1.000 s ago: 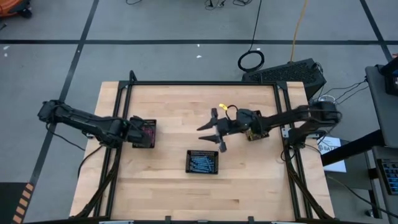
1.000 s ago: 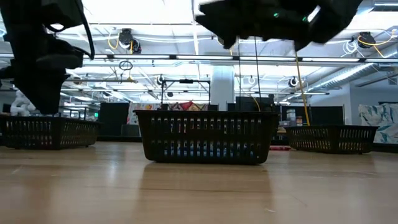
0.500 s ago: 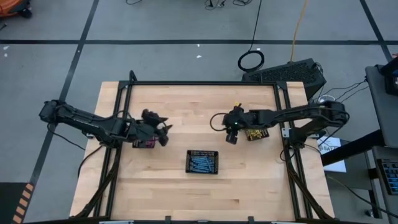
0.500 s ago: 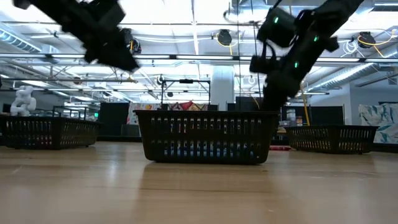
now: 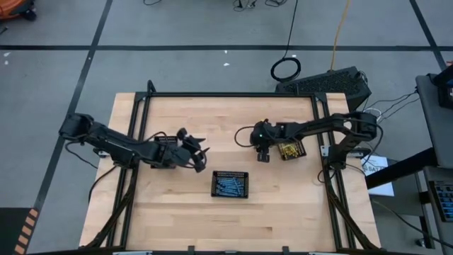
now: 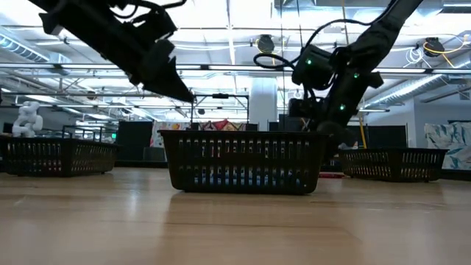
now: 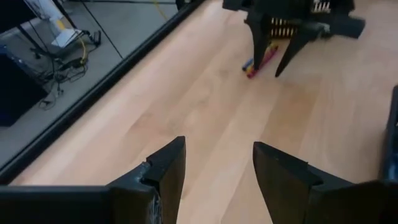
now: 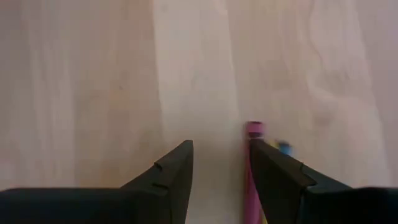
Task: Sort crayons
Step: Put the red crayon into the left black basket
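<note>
A pink crayon (image 8: 254, 132) and a blue crayon (image 8: 285, 148) lie loose on the wooden table; both also show in the left wrist view (image 7: 261, 61). My right gripper (image 8: 221, 165) is open and points down just above them, beside the right tray (image 5: 291, 150) of yellow crayons. In the left wrist view one of its fingers (image 7: 259, 43) stands in front of the two crayons. My left gripper (image 5: 200, 154) is open and empty, in the air left of the table's middle. The centre tray (image 5: 230, 184) holds blue crayons. My right gripper points down from above, with one finger (image 8: 273, 177) right beside the pink crayon's side (image 8: 251, 168), lying along it. I cannot tell whether it touches the crayon, which lies flat on the table.
A third black tray (image 6: 55, 157) stands at the table's left, under my left arm. A black frame rail (image 7: 93, 99) runs along the table's far side. Bare wood lies between the trays and along the near edge.
My left gripper has left the left tray and gone toward the table's right, to a spot above and left of the centre tray. My right gripper has moved toward the right tray, tipped from level to pointing down, and come down over the loose crayons.
</note>
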`<act>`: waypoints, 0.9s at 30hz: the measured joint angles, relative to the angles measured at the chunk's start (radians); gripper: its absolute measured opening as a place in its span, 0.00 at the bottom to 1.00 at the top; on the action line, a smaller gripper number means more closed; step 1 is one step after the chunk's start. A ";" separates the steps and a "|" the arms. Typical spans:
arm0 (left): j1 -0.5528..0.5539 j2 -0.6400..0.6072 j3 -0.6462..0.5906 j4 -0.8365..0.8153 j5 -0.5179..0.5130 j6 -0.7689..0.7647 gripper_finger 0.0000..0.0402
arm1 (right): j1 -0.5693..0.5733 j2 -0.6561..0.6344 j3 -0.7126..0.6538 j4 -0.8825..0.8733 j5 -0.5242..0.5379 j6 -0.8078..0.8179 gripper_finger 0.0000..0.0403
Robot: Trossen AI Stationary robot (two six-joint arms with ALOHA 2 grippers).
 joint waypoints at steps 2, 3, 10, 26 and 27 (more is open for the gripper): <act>0.000 0.015 0.000 0.000 0.002 0.000 0.48 | -0.008 0.017 0.002 0.008 -0.015 0.000 0.36; 0.000 0.018 0.000 0.000 0.008 0.000 0.48 | -0.009 0.022 0.002 0.009 -0.020 0.001 0.36; 0.000 0.019 0.000 -0.004 0.030 0.000 0.48 | 0.025 -0.018 0.001 -0.016 -0.134 0.067 0.36; 0.000 0.019 0.000 -0.011 0.031 0.000 0.48 | 0.035 -0.111 0.007 -0.217 0.100 0.407 0.36; 0.000 0.019 0.000 -0.011 0.031 0.000 0.48 | 0.035 -0.105 0.007 -0.216 0.100 0.408 0.36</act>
